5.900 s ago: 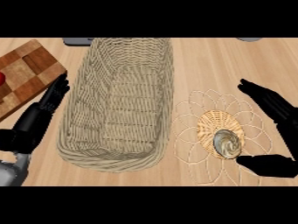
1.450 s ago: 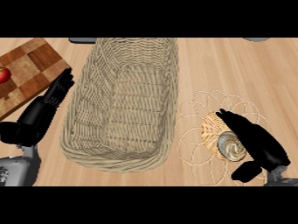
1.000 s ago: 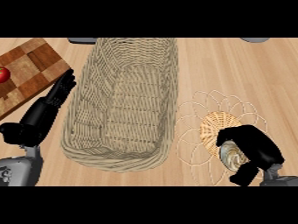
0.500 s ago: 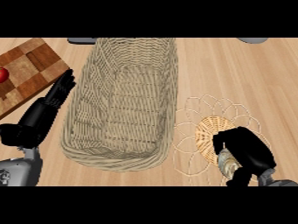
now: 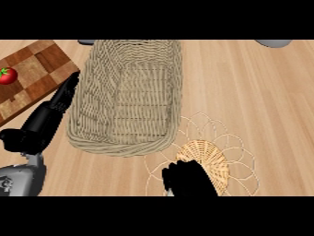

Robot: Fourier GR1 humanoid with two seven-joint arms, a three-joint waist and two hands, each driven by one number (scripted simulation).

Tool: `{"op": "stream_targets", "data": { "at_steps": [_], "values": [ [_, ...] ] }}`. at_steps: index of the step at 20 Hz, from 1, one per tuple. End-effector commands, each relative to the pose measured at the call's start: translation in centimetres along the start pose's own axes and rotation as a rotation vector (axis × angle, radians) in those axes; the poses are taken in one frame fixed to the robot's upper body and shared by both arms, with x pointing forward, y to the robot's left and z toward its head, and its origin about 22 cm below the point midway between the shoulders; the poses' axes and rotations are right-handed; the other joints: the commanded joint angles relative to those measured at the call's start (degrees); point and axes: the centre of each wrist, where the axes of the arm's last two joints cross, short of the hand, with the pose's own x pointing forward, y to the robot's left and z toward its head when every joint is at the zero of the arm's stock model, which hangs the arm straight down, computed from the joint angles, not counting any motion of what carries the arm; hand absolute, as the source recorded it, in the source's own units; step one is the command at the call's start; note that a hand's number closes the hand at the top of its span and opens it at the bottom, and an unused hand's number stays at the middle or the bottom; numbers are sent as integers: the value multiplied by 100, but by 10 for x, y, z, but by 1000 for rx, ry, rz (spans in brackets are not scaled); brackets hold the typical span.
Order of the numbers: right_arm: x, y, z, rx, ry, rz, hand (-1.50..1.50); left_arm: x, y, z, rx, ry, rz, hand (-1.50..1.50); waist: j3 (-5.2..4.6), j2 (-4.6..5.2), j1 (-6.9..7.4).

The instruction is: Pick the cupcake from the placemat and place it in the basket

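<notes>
The right robot hand (image 5: 186, 180) sits low over the near edge of the round woven placemat (image 5: 213, 161), its dark fingers bunched and curled downward. The cupcake cannot be seen now; it is most likely hidden under those fingers, so the hand seems to be closed round it, though the view does not prove it. The step in hand looks like the grasp itself, or the very start of the lift.

The long wicker basket (image 5: 129, 99) lies just beyond and to the left of the placemat, its near rim almost touching the mat's wire loops, and nothing is inside it. The next move calls for raising the hand clear of the mat, carrying it up and left over the basket's near wall, then lowering and letting go above the woven floor.

The left robot hand (image 5: 57, 110) rests along the basket's left side with fingers straight, holding nothing. Behind it a tomato (image 5: 5, 75) sits on the checkered cutting board (image 5: 30, 73) on the counter (image 5: 268, 101).

Compared with half a second ago, the right hand has slid lower and leftward on the mat and bunched tighter. A second ago the cupcake's pale top showed between the fingers; now it is fully covered. The left hand and tomato are nearly unchanged, but the basket has shifted farther away.
</notes>
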Motion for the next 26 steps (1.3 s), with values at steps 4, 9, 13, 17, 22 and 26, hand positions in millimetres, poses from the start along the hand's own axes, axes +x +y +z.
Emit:
{"op": "stream_targets", "data": {
  "at_steps": [4, 9, 13, 17, 22, 26],
  "values": [
    [76, 9, 42, -100, -49, -320, 150, 0, -1, 0, 7, -5, 8, 0, 66, 25, 42],
    [87, -17, 48, -339, -158, -537, 150, -4, -3, 0, -13, 16, 8, 0, 65, -26, -31],
    [96, -20, 53, -417, -182, -618, 150, -8, -6, 1, 0, 16, 21, 0, 42, -61, -123],
    [97, -24, 48, -466, -146, -660, 150, -9, 2, 5, 20, 36, -1, 0, 31, -91, -89],
    [96, -31, 35, -552, -102, -601, 150, -7, 4, -1, 15, 31, 1, 0, 12, -67, -224],
    [97, -42, 29, -587, -46, -566, 150, -7, 3, -1, 15, 35, 9, 0, 12, -58, -162]
  ]
}}
